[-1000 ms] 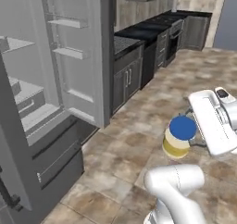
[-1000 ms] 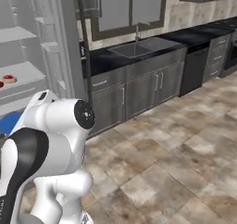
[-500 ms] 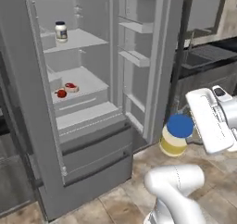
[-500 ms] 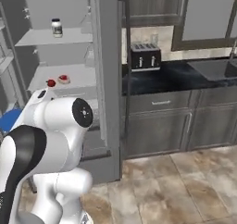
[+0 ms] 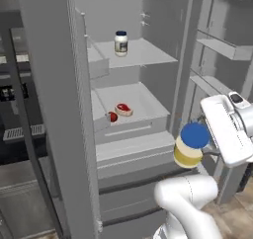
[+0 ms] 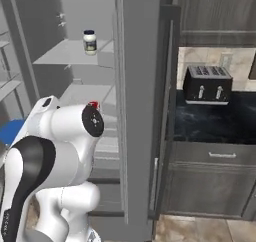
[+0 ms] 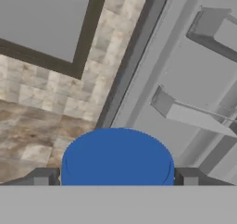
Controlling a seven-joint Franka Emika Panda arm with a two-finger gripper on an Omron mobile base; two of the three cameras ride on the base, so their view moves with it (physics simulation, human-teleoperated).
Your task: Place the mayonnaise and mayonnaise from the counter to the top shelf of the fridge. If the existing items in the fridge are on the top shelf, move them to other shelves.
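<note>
Fridge (image 5: 163, 60) open ahead: navy-lidded jar (image 5: 120, 43) sits on my top shelf (image 5: 143, 53); steak (image 5: 123, 108) lower. My hand (image 7: 115, 177) pinches the blue-lidded jar (image 5: 189, 146), not yet shelved.

Two mayonnaise jars: blue-lidded jar (image 5: 190, 147), navy-lidded jar (image 5: 121, 43). One steak (image 5: 123, 108). One red vegetable (image 5: 113, 117). One toaster (image 6: 208, 85).
</note>
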